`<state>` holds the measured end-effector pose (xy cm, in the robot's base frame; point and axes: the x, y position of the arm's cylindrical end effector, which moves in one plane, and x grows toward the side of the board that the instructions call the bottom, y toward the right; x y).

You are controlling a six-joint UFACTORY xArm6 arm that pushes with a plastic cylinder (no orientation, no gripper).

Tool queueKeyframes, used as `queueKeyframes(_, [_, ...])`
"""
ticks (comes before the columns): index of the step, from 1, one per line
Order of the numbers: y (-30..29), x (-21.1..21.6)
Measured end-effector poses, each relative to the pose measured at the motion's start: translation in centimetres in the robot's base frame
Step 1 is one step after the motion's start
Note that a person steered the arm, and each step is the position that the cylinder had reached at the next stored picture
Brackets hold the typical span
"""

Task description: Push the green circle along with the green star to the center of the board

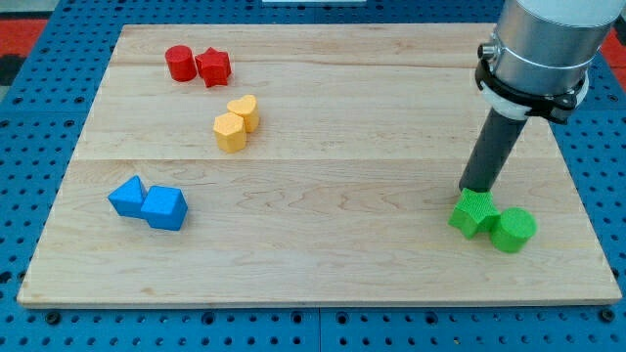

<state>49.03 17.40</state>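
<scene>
Altogether eight blocks, two each red, yellow, blue, green; my tip (476, 190) touches the green star (473, 213), grasping nothing.

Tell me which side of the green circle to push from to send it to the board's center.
No jaws here, so push. Set my tip against the right face of the green circle and drive toward the view's left and slightly up. The green star touches its left side, so both should travel together.

Green star (473, 212) and green circle (513, 230); red circle (179, 63), red star (213, 66); two yellow blocks (236, 123); two blue blocks (148, 202); pale wood-grain surface (323, 196); dark rod, my tip (475, 189).
</scene>
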Motion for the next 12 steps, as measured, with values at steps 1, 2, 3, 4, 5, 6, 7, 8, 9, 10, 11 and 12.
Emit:
queueKeyframes(1, [0.0,0.0])
queueKeyframes(2, [0.4,-0.7])
queueKeyframes(3, [0.3,-6.2])
queueKeyframes(4, [0.7,-14.4])
queueKeyframes(5, [-5.1,-22.8])
queueKeyframes(6, [-6.8,-23.7])
queueKeyframes(7, [-9.4,-23.8])
queueKeyframes(8, [-11.3,-23.8])
queueKeyframes(9, [-12.0,-23.8])
queueKeyframes(10, [-11.1,-18.2])
queueKeyframes(11, [-1.4,-10.0])
queueKeyframes(12, [7.9,-4.1])
